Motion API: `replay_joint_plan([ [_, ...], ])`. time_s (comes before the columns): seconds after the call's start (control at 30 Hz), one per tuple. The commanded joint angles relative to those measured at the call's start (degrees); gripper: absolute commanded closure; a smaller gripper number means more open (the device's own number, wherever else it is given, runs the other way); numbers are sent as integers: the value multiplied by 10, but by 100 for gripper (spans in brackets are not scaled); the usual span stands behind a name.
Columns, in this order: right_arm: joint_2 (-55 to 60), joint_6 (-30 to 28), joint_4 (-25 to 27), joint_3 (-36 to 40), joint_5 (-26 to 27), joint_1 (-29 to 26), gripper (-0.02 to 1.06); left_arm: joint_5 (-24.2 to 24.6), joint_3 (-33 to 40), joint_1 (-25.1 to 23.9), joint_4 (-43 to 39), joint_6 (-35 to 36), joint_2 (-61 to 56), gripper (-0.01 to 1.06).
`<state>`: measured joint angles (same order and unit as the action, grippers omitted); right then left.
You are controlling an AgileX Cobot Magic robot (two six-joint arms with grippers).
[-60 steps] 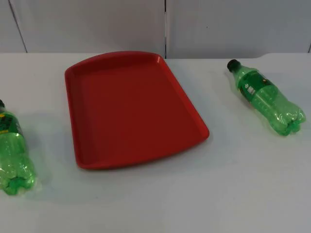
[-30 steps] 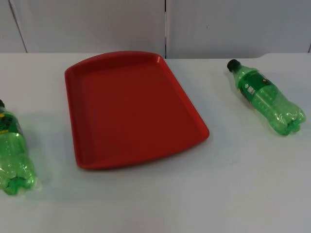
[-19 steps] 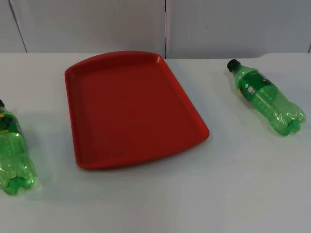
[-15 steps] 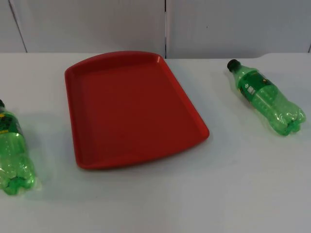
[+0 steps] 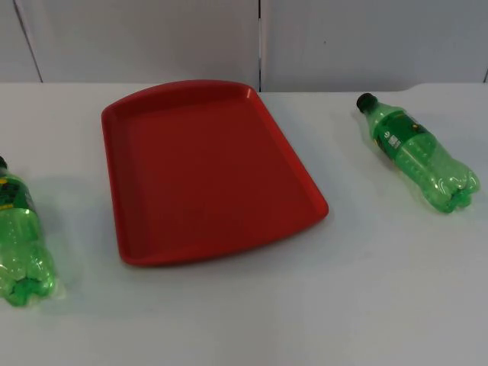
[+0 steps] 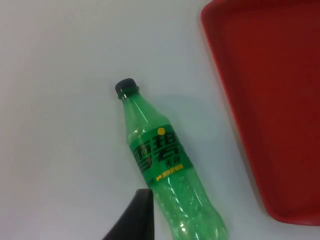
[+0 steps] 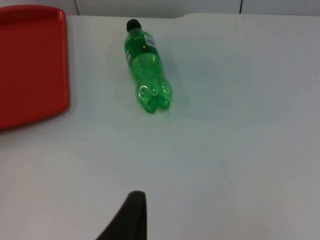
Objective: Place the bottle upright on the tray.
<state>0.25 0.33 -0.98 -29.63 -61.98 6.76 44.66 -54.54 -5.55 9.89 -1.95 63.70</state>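
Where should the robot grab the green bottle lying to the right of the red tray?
Probably around the labelled middle of the right bottle, coming from above with fingers across its width. It lies flat on the table, cap toward the wall, so the round sides are free.

The left pincer (image 6: pixel 134 217) hangs above the worktop (image 6: pixel 55 125), one black fingertip (image 6: pixel 140 212) showing in the left wrist view. The right pincer (image 7: pixel 129 217) hangs over the worktop, one black fingertip (image 7: pixel 132 212) likewise showing in the right wrist view. Whether either pincer's fingers are parted cannot be told.
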Motion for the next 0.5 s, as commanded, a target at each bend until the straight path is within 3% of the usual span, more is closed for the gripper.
replay_joint_plan([
  [0.0,-3,2,1,1,2,-4,-1,7,-18,4,5,5,21,0],
  [0.47,-3,2,1,1,2,-4,-1,30,-108,4,24,60,229,0],
])
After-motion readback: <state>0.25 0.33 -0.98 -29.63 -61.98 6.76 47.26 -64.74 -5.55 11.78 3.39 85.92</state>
